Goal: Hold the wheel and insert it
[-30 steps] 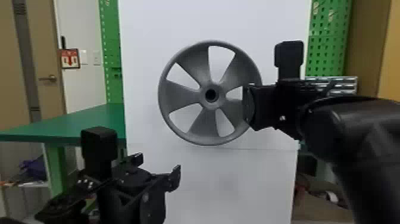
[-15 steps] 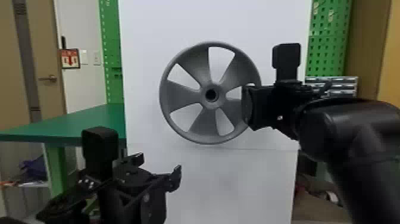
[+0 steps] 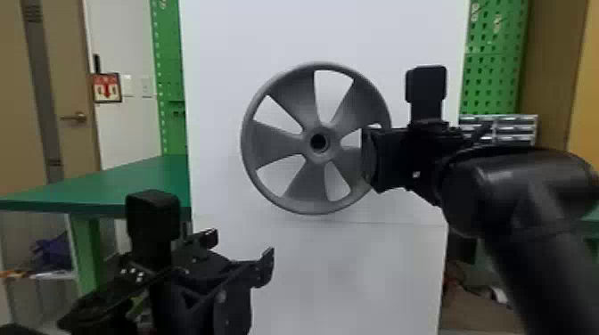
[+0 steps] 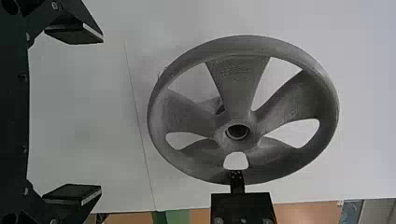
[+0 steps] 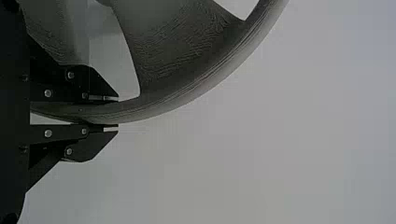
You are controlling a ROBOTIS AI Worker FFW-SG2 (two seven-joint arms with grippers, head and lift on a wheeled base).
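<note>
From where I stand, the grey wheel [image 3: 278, 142] is up in front of a tall white board [image 3: 312, 271], upright, its round hub hole facing the robot. I can't tell whether its back touches the board. The right claw [image 3: 372, 156] has it by the rim, on the robot's right side of the wheel; the right wrist view shows the two fingers pinching that rim, one on its inner side and one on its outer.

Lower down and to the robot's left, the left claw [image 3: 240, 253] is spread wide with nothing between its fingers, near the wheel but apart from it. Five broad spokes run from the hub to the rim.

Off to the left there's a green table [image 3: 129, 185], with a door [image 3: 67, 142] behind. Small drawers [image 3: 512, 129] sit beyond the right arm, by a green pegboard [image 3: 492, 67].
</note>
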